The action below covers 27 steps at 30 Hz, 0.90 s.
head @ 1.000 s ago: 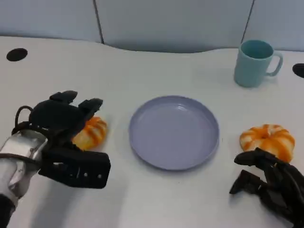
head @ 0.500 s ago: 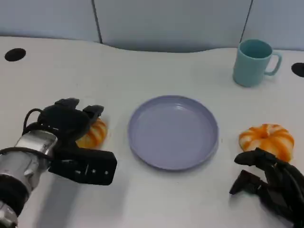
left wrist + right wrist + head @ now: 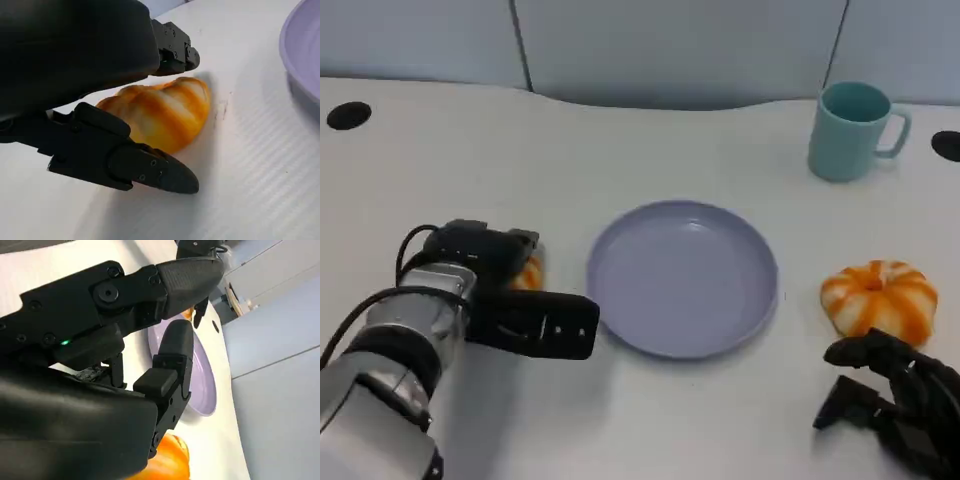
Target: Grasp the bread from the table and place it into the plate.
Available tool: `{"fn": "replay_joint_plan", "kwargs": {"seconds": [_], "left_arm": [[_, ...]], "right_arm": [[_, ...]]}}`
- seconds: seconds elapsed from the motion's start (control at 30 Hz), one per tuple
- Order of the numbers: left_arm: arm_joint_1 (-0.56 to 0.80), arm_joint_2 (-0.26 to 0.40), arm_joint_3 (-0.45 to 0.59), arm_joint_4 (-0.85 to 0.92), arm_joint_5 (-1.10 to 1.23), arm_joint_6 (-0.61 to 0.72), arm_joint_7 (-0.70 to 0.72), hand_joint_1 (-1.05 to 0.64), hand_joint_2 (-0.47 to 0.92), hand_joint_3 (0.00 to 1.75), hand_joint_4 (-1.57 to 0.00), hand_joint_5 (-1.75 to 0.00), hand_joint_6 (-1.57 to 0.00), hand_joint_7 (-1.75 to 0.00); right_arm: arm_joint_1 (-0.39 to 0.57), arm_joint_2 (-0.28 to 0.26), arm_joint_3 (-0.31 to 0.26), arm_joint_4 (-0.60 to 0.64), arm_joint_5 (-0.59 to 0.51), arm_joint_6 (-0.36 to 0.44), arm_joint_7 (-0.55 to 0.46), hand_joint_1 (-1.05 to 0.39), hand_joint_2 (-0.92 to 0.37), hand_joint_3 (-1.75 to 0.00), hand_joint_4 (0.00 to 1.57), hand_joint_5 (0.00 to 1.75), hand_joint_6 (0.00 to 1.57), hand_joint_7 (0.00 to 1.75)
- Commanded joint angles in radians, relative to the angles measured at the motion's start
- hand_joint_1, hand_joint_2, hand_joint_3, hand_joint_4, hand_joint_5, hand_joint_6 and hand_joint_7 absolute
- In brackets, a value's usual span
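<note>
A striped orange bread (image 3: 529, 272) lies on the white table left of the lilac plate (image 3: 682, 277), mostly hidden under my left hand (image 3: 480, 268). In the left wrist view this bread (image 3: 162, 112) lies flat on the table between an upper finger (image 3: 172, 47) and the thumb (image 3: 140, 167), which straddle it without lifting it; the plate's rim (image 3: 305, 50) is close by. A second round orange bread (image 3: 878, 297) sits right of the plate. My right hand (image 3: 892, 398) rests just in front of it with bent fingers, holding nothing. The right wrist view shows the plate (image 3: 202, 375) and that bread (image 3: 170, 462).
A teal mug (image 3: 850, 130) stands at the back right. Two dark holes (image 3: 342, 115) (image 3: 948, 146) mark the table's far corners. A grey wall panel runs along the back edge.
My left hand has come down and turned over the left bread, covering most of it, with the thumb swung out toward the plate. The right hand has slid slightly back toward the front edge.
</note>
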<state>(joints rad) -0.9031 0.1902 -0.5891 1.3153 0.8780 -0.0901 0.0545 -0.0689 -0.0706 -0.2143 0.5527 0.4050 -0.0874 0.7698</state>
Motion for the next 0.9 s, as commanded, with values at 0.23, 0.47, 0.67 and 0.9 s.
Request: {"fn": "replay_joint_plan", "kwargs": {"seconds": [0.23, 0.47, 0.67, 0.9], "left_arm": [[0.044, -0.005, 0.015, 0.027, -0.064, -0.009, 0.067, -0.35, 0.87, 0.00, -0.37, -0.08, -0.44, -0.03], [0.069, 0.019, -0.009, 0.029, -0.075, -0.063, 0.182, -0.30, 0.91, 0.05, -0.82, -1.19, -1.11, -0.03], [0.095, 0.034, -0.019, 0.030, -0.074, -0.100, 0.298, -0.27, 0.92, 0.24, -0.66, -1.71, -1.17, -0.03], [0.094, 0.035, -0.025, 0.033, -0.079, -0.103, 0.304, -0.27, 0.92, 0.27, -0.65, -1.73, -1.17, -0.03]], "right_arm": [[0.036, -0.015, -0.002, -0.039, 0.017, 0.036, -0.001, -0.49, -0.92, -0.14, 0.63, 1.42, 0.67, 0.94], [0.052, -0.014, -0.002, -0.069, 0.022, 0.051, -0.008, -0.48, -0.92, -0.14, 0.64, 1.41, 0.67, 0.95], [0.053, -0.015, -0.002, -0.069, 0.020, 0.045, -0.007, -0.48, -0.92, -0.17, 0.62, 1.41, 0.66, 0.95], [0.053, -0.015, -0.001, -0.069, 0.020, 0.045, -0.007, -0.48, -0.92, -0.17, 0.61, 1.42, 0.66, 0.95]]}}
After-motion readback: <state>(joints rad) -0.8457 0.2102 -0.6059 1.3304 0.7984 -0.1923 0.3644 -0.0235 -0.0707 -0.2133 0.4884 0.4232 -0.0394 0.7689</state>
